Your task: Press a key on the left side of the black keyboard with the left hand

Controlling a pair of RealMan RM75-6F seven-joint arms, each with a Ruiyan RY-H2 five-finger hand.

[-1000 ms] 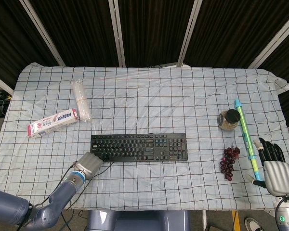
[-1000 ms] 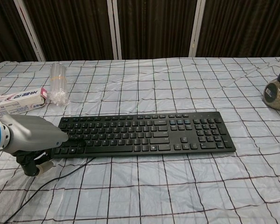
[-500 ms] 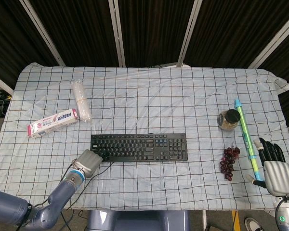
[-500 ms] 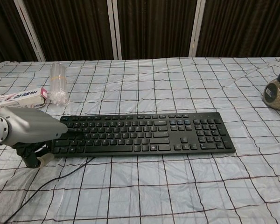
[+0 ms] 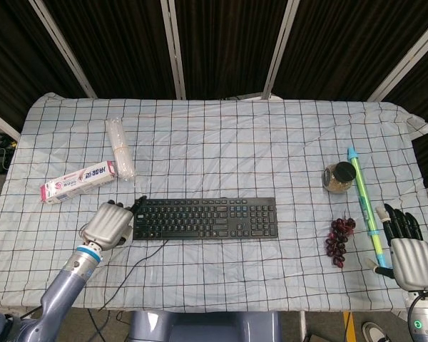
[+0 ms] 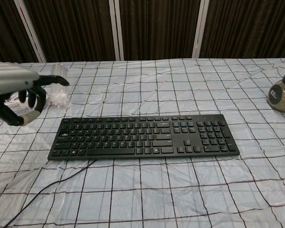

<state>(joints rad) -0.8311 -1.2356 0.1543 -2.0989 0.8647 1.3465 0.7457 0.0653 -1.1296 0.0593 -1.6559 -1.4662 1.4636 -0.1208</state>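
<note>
The black keyboard (image 5: 207,218) (image 6: 142,135) lies flat across the middle of the checked tablecloth. My left hand (image 5: 108,224) (image 6: 19,92) hangs in the air just off the keyboard's left end and touches no key. It points one finger forward and curls the rest in, holding nothing. In the chest view it sits well above the keys, in front of the items at the back left. My right hand (image 5: 406,251) rests near the table's front right corner with its fingers spread and nothing in it. The chest view does not show it.
A toothpaste box (image 5: 78,182) and a clear plastic roll (image 5: 120,148) (image 6: 59,92) lie behind the keyboard's left end. A jar (image 5: 337,177) (image 6: 282,92), a long green-blue stick (image 5: 364,203) and dark grapes (image 5: 339,241) are on the right. The keyboard cable (image 6: 47,190) trails toward the front left.
My left hand has lifted off the keyboard's left end and drawn back to the left, now raised above the table. My right hand has not moved.
</note>
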